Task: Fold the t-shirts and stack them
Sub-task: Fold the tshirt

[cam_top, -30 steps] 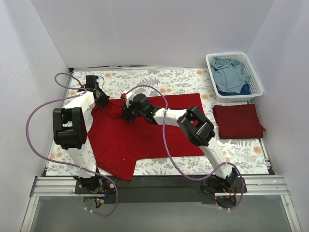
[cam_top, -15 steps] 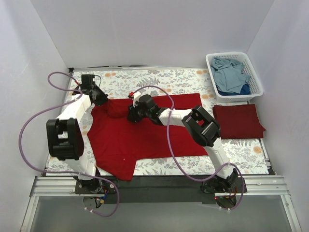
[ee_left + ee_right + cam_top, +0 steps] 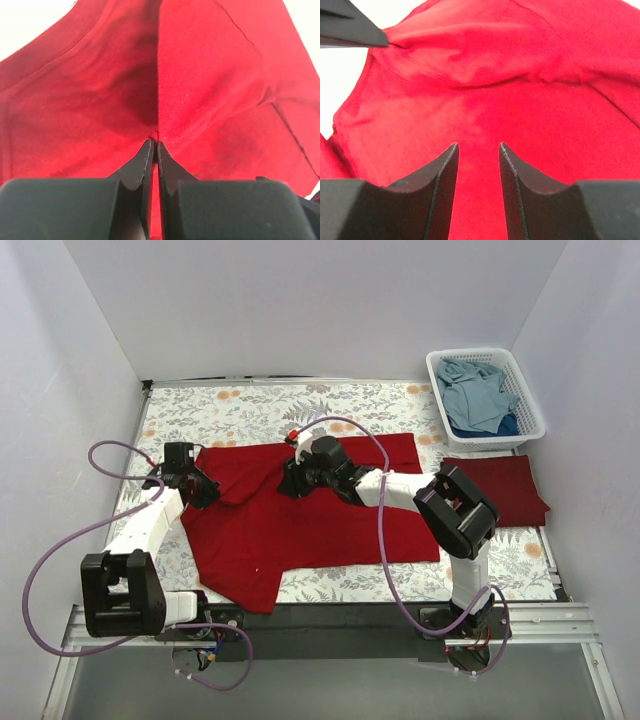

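The floral counter (image 3: 260, 410) carries the bright red t-shirt (image 3: 300, 530) spread across its middle, one sleeve reaching the near edge, upper left part rumpled. The maroon t-shirt (image 3: 495, 490) lies folded flat by the right edge, apart from the red one. The white basket (image 3: 497, 441) sits in the far right corner, holding the dusty blue t-shirts (image 3: 475, 390) bunched. Left gripper (image 3: 154, 144): jaws pressed together, pinching a fold of the red cloth near the left edge. Right gripper (image 3: 478, 148): jaws narrowly parted, gripping nothing, poised over the shirt's body.
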Motion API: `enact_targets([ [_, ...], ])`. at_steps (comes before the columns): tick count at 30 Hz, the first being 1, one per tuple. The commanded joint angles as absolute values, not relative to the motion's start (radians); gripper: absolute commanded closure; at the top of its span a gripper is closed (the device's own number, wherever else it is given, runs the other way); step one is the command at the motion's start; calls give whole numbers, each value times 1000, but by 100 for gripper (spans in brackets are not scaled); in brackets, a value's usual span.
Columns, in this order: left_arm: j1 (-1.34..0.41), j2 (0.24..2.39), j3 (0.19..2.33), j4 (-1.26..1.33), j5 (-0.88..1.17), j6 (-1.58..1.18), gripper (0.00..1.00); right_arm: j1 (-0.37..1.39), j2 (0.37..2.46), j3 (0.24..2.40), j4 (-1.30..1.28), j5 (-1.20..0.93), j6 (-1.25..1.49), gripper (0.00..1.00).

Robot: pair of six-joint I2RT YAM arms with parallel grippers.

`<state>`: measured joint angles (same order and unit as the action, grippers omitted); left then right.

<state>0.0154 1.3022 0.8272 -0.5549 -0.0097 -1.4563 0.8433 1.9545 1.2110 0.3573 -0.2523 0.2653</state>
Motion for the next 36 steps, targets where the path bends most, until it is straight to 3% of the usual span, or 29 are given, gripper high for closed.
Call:
enact_targets([
  [1, 14, 1246, 784, -555, -40, -1489, 100, 790, 1884, 1171, 380, -259, 264, 55],
  [5, 14, 1239, 746, -548, -31, -1517, 94, 704, 1845, 1146, 335, -270, 267, 54],
  [11, 29, 1224, 759, -525, -112, -1522, 56, 536, 1793, 1131, 212, -249, 204, 53],
  [13, 57, 1253, 814, -467, -127, -1500, 46, 476, 1795, 1152, 149, -206, 180, 53],
  [15, 63, 1296, 859, -422, -153, -1474, 43, 437, 1808, 1170, 109, -180, 169, 53],
  [18, 72, 1437, 957, -358, -187, -1427, 43, 371, 1848, 1210, 57, -158, 166, 53],
  [21, 72, 1584, 1057, -309, -201, -1396, 53, 318, 1897, 1253, 2, -169, 169, 54],
  [31, 81, 1907, 1259, -256, -216, -1341, 59, 233, 1960, 1285, -46, -167, 186, 54],
  [36, 83, 1954, 1292, -258, -251, -1313, 75, 200, 2025, 1313, -106, -178, 190, 54],
])
